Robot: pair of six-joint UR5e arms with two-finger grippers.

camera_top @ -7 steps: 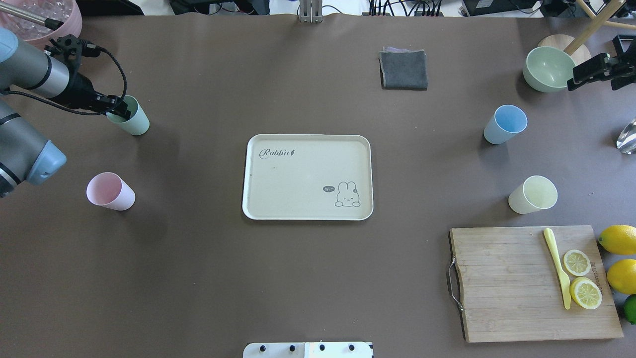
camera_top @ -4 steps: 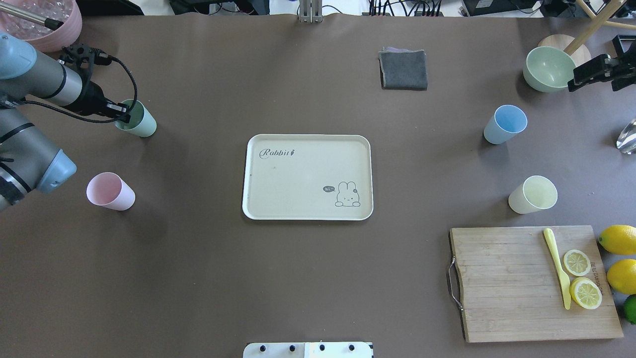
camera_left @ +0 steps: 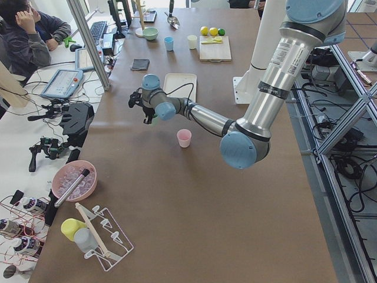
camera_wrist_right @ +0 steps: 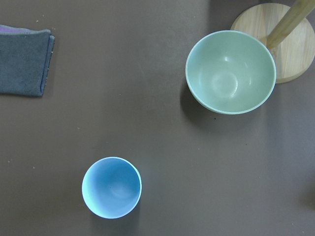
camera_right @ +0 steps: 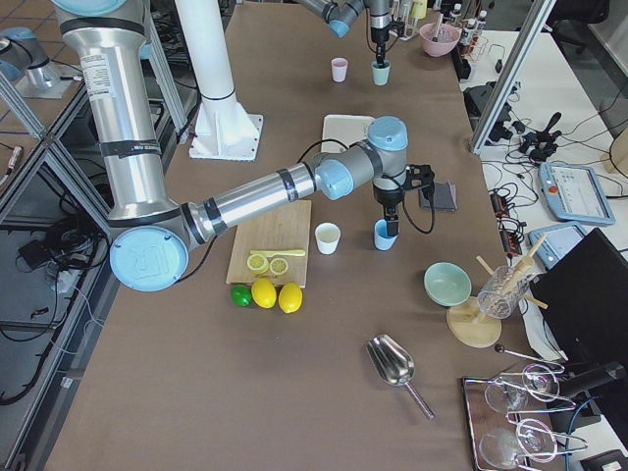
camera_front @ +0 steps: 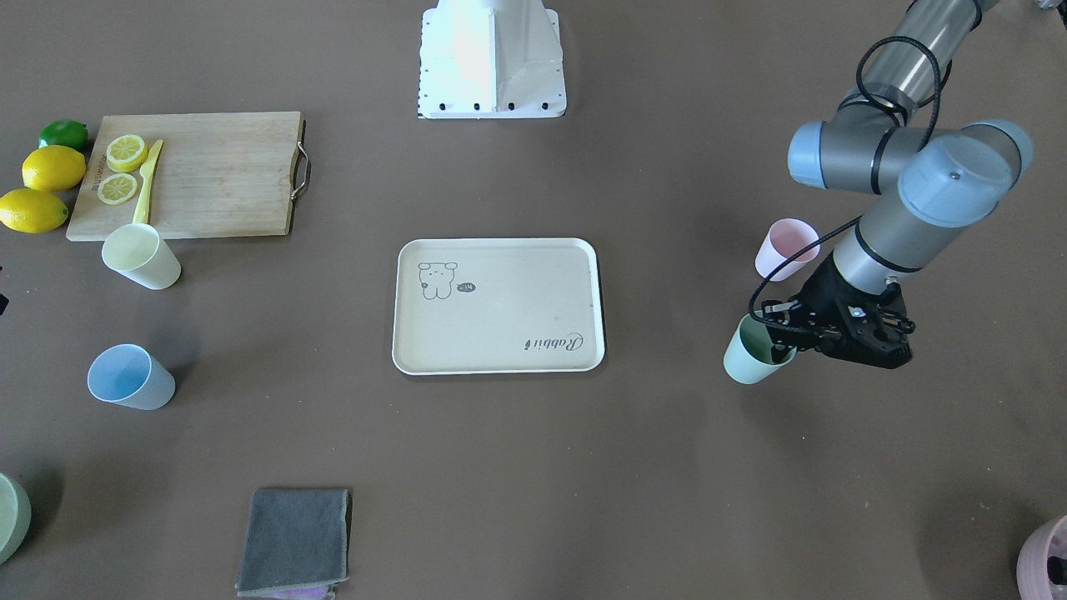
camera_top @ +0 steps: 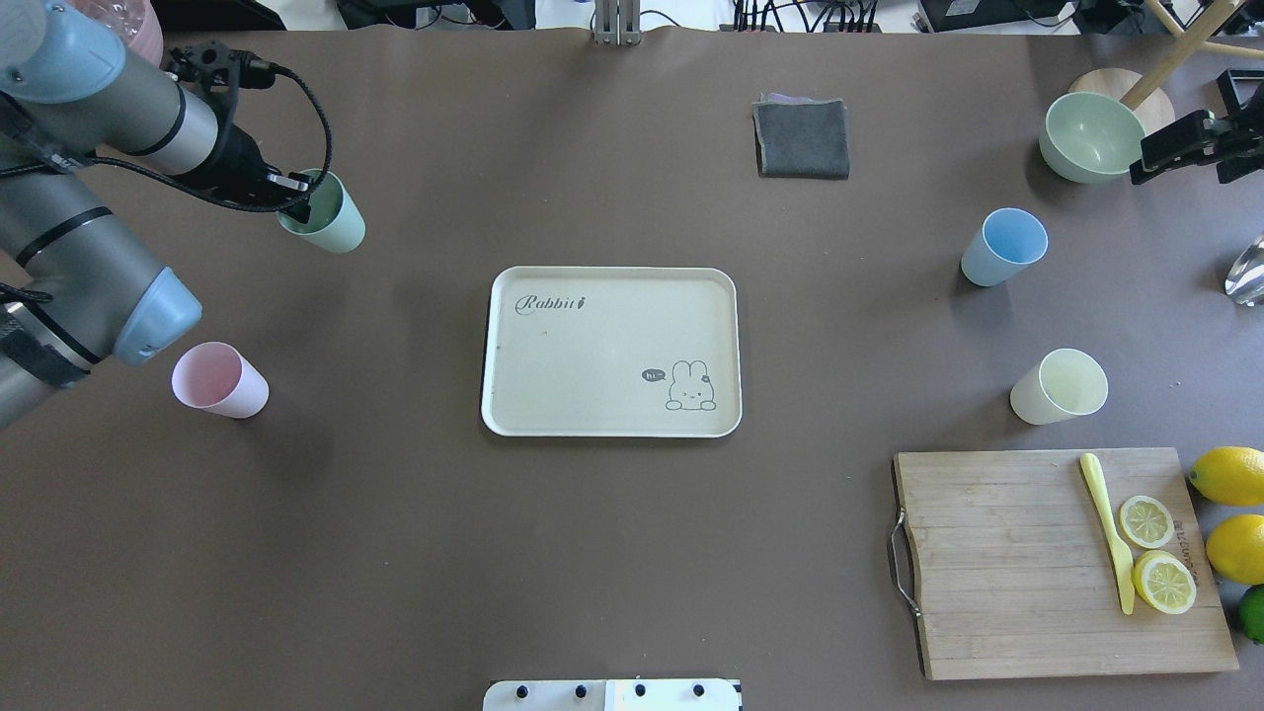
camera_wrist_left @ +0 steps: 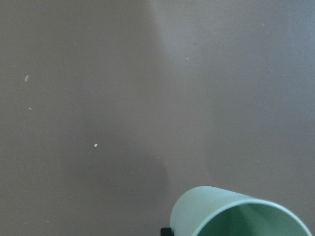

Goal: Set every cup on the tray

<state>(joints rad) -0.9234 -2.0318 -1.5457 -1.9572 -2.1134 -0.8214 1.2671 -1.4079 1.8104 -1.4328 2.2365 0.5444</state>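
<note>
My left gripper (camera_top: 289, 197) is shut on the rim of the mint green cup (camera_top: 329, 219) and holds it off the table, left of the cream tray (camera_top: 592, 400). The front view shows that gripper (camera_front: 788, 337), cup (camera_front: 753, 357) and tray (camera_front: 500, 321); the left wrist view shows the cup (camera_wrist_left: 236, 214). The pink cup (camera_top: 219, 380) stands at the left. The blue cup (camera_top: 1004, 247) and the yellow cup (camera_top: 1059, 386) stand at the right. My right gripper (camera_top: 1145, 158) hovers at the far right beside the sage bowl; its jaws are open. Nothing is on the tray.
A sage-green bowl (camera_top: 1089, 136) stands at the back right, above the blue cup (camera_wrist_right: 111, 187) in the right wrist view. A grey folded cloth (camera_top: 802, 138) lies behind the tray. A wooden cutting board (camera_top: 1007, 563) with lemon slices, whole lemons (camera_top: 1229, 476) and a mauve pot (camera_front: 1042, 554) stand at the table's edges.
My left gripper has carried the mint green cup to the right, toward the tray, and a little farther back. The right arm and the other cups have not moved.
</note>
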